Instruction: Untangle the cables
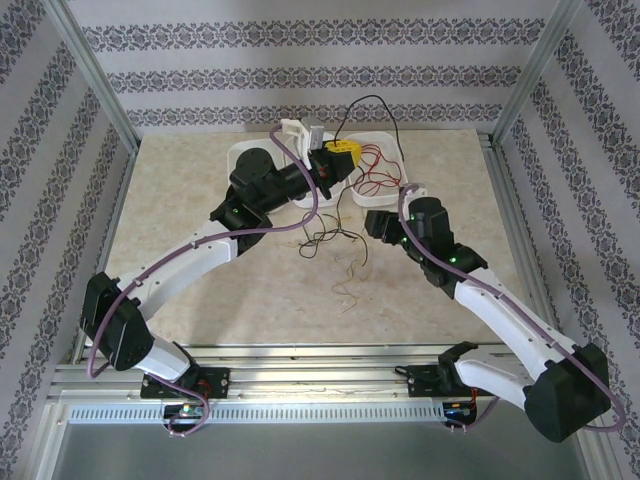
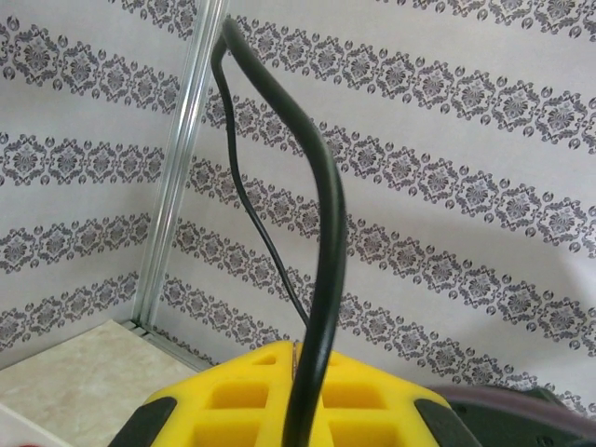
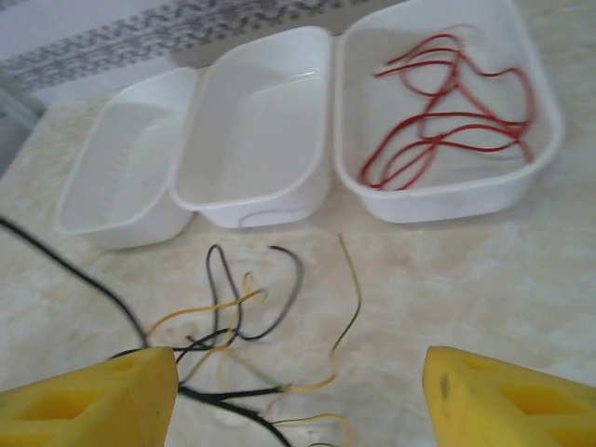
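One black cable [image 2: 328,242] — pinched in left gripper [image 2: 279,400].

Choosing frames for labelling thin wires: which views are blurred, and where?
Right wrist: right gripper near the lens soft, red cables in the right-hand tray readable. Left wrist: black cable fairly sharp, left gripper below it softer. Top external: even light, faint shadows, loose cables hair-thin.

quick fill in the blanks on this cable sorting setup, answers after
The left hand grips a cable coloured ___.
The cables in the rightmost tub are ___.
The right hand hangs ___ above the tangle.
White tubs in the row: ___.
Missing: black, red, open, three.
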`<state>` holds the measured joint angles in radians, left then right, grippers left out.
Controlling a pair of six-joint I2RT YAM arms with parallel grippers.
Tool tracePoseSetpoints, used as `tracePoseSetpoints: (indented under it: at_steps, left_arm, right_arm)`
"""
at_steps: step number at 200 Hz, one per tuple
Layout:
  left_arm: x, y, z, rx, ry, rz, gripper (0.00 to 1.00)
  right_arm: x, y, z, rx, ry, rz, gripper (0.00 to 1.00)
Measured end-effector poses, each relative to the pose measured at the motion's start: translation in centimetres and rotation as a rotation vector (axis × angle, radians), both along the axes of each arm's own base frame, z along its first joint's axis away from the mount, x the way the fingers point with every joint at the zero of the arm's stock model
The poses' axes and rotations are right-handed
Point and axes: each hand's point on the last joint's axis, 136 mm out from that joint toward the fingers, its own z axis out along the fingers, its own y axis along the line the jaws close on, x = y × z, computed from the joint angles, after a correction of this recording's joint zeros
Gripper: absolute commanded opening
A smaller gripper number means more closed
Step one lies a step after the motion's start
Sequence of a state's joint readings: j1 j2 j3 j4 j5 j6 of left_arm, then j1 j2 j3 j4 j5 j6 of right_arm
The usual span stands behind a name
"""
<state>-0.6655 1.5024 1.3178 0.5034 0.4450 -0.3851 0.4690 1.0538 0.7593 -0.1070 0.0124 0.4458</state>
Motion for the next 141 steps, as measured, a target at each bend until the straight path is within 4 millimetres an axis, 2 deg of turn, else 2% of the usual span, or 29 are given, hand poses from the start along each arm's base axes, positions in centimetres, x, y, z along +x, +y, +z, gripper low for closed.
tracePoseSetpoints:
  at_steps: [37,66,85,115,141]
  left_arm:
    - [0.1,-0.1,0.4,0.002,0.028,-0.003,0.00]
    - [-0.4,-0.1,2.7,-0.030,0.002,-0.026,0.00]
    - [-0.7,0.0,3.6,-0.045,-0.008,-0.040,0.00]
    - [-1.0,-0.2,3.7,-0.045,-0.003,-0.056,0.00]
    - [-0.9,-0.2,3.5,-0.038,0.005,-0.058,0.00]
  right_arm:
    - [-1.4,4.2,0.1,-0.017,-0.070,0.143,0.74]
    - [-0.7,6.5,-1.5,-0.071,-0.063,0.192,0.73]
    - [-0.1,7.9,-2.7,-0.123,-0.055,0.207,0.68]
    - [1.6,8.9,-3.5,-0.175,-0.069,0.186,0.57]
    - [2.7,8.8,-4.3,-0.208,-0.075,0.154,0.53]
